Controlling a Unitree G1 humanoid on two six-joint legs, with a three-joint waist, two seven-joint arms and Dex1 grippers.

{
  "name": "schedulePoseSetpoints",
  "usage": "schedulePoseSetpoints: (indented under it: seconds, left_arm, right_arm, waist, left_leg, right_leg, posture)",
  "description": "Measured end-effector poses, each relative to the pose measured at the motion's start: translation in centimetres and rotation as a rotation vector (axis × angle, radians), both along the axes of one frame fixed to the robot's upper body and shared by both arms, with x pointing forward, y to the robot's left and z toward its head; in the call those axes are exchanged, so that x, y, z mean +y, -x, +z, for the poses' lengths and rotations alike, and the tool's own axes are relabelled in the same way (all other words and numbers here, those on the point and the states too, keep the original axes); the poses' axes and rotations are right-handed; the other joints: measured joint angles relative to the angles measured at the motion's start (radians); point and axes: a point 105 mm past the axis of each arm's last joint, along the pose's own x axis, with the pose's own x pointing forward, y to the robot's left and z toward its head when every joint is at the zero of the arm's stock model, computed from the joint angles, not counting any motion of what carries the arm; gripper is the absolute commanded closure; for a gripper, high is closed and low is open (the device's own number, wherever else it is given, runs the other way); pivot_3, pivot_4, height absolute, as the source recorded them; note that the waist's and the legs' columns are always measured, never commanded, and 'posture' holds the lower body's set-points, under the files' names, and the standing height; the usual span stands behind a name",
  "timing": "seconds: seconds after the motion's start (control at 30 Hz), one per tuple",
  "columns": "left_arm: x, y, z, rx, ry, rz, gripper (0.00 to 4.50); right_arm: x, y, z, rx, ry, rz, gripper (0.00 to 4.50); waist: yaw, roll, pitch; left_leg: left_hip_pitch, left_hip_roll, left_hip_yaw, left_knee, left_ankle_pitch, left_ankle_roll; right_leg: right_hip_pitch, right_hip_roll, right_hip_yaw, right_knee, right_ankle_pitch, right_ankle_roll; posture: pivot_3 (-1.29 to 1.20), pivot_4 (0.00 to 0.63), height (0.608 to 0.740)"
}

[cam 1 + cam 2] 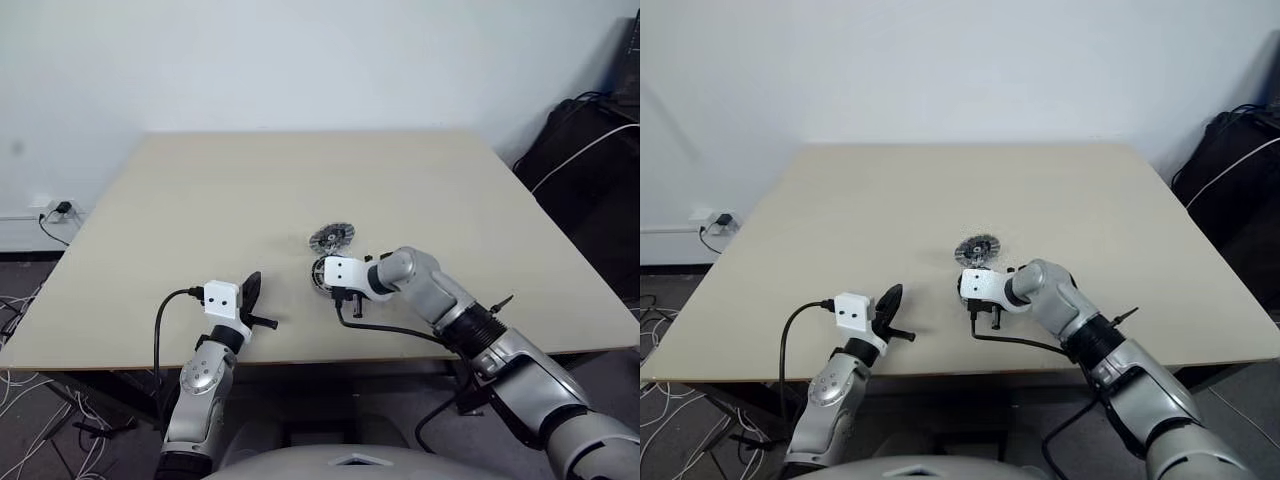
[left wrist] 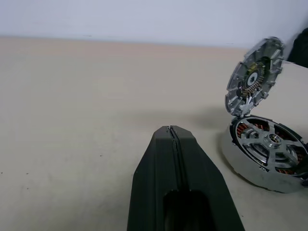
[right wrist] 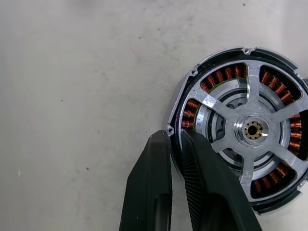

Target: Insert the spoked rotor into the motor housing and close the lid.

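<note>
Now right end effector (image 3: 175, 139) pinches motor housing (image 3: 190, 89) rim.

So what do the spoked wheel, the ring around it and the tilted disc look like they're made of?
Spoked wheel: bright bare metal, probably aluminium, with a brushed sheen on its spokes.
Ring: a silver metal rim with copper-coloured wire coils showing through the gaps.
Tilted disc: light silver-grey metal with a ribbed edge that looks cast or machined; the alloy can't be told.

rotor: the spoked rotor (image 3: 250, 129), silver hub and open spokes, is seated flat inside the motor housing (image 3: 188, 86).
housing: copper windings are seen between spokes; laid on the desk (image 1: 200, 200).
lid: the lid (image 2: 254, 76), ribbed silver, is stood open, tilted up at the housing's far edge.
</note>
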Motion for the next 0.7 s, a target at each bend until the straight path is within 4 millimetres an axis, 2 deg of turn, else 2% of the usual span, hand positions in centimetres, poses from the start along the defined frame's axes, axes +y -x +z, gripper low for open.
schedulePoseSetpoints:
  seconds: [0.17, 0.3, 0.4, 0.5, 0.6, 0.7]
  left_arm:
    - [0.0, 0.0, 0.0, 0.0, 0.0, 0.001, 4.5]
    - [0.1, 0.0, -0.1, 0.003, 0.0, 0.003, 4.5]
    - [0.1, 0.0, -0.2, 0.007, -0.001, 0.002, 4.5]
    - [-0.1, 0.1, -0.3, 0.009, 0.0, -0.006, 4.5]
    - [-0.3, 0.0, -0.3, 0.011, 0.0, -0.014, 4.5]
    - [-0.4, 0.0, -0.3, 0.011, 0.0, -0.02, 4.5]
  right_arm:
    - [-0.4, 1.7, 0.5, 0.08, -0.066, -0.148, 4.4]
    - [-0.1, 3.4, 1.0, 0.145, -0.113, -0.234, 4.4]
    - [1.2, 4.6, 1.1, 0.196, -0.171, -0.323, 4.4]
    - [2.7, 4.6, 1.3, 0.224, -0.226, -0.404, 4.4]
    - [4.2, 3.7, 1.5, 0.232, -0.293, -0.511, 3.41]
    - [4.6, 3.0, 2.0, 0.216, -0.306, -0.551, 2.47]
  waist:
    - [0.011, 0.0, 0.0]
    - [0.013, 0.0, 0.0]
    - [0.01, 0.0, 0.0]
    - [0.009, 0.0, 0.0]
    - [0.006, 0.0, 0.0]
    - [0.007, 0.0, 0.0]
  left_leg:
    - [-0.005, 0.0, -0.002, 0.0, -0.001, 0.001]
    - [-0.008, 0.0, -0.002, -0.001, -0.002, 0.001]
    - [-0.011, 0.0, -0.001, -0.001, -0.002, 0.0]
    - [-0.011, 0.0, -0.001, 0.0, -0.001, 0.0]
    - [-0.01, 0.0, -0.001, 0.0, -0.001, -0.001]
    - [-0.01, -0.002, 0.0, 0.0, 0.0, 0.0]
  right_leg:
    - [-0.004, -0.006, 0.0, 0.0, 0.0, 0.0]
    - [-0.008, -0.007, -0.001, 0.0, -0.001, -0.001]
    - [-0.013, -0.007, 0.0, 0.001, 0.0, 0.0]
    - [-0.014, -0.007, -0.001, 0.001, 0.0, 0.0]
    - [-0.015, -0.006, -0.002, 0.001, 0.002, 0.0]
    - [-0.014, -0.002, -0.002, 0.001, 0.004, 0.003]
  posture:
    - [0.0, 0.0, 0.74]
    - [0.0, 0.0, 0.74]
    - [0.0, 0.0, 0.74]
    - [0.0, 0.0, 0.74]
    - [0.0, 0.0, 0.74]
    - [0.0, 0.0, 0.74]
